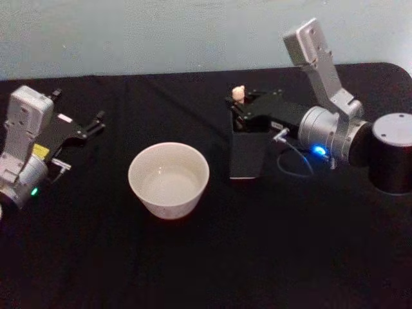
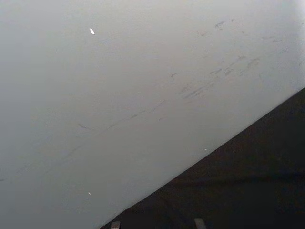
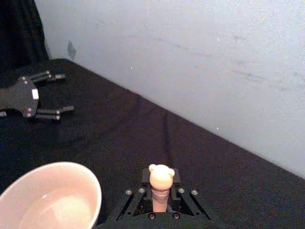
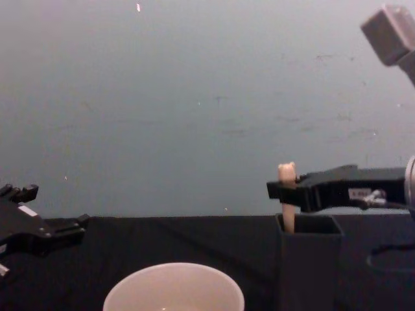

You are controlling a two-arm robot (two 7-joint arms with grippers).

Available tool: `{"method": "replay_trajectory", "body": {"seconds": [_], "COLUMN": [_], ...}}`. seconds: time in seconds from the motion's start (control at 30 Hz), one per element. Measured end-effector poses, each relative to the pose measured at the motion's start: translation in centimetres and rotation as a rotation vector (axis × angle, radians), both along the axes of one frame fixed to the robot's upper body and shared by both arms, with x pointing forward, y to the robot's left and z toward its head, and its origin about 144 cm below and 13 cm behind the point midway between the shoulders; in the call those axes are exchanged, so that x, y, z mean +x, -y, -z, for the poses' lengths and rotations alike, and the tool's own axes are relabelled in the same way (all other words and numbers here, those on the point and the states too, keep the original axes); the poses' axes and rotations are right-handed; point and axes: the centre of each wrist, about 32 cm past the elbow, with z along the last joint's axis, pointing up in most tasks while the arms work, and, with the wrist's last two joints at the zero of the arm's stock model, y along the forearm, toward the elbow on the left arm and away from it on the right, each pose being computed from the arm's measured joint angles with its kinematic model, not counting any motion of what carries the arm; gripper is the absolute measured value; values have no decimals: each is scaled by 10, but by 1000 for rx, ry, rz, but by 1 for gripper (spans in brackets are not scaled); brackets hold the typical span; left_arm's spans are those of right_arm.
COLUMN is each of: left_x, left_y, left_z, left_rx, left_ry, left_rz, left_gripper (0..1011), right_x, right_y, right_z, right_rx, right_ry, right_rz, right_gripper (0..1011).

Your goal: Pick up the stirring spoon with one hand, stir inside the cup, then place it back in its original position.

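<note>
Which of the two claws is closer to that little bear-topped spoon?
The right. The right gripper is at the handle of the stirring spoon, which stands in the dark holder. The left gripper hangs open far off, on the other side of the cup.

I lose the lower part of the cream bear-headed stirring spoon [image 4: 286, 173] inside the dark grey square-sided holder [image 4: 310, 265]. The chest view's bottom edge cuts off the wide cream-white cup [image 4: 174, 288].
</note>
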Motion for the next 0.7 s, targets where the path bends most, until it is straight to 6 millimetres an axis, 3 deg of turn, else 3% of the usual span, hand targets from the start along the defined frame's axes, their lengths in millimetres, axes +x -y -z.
{"method": "replay_trajectory", "body": {"seconds": [0.7], "left_x": [0], "left_y": [0], "left_z": [0], "left_rx": [0], "left_ry": [0], "left_rz": [0], "left_gripper": [1001], "right_x": [-6], "right_y": [6], "right_z": [-47], "right_rx": [103], "right_ry": [127], "right_rz": [-32], "right_gripper": [213]}}
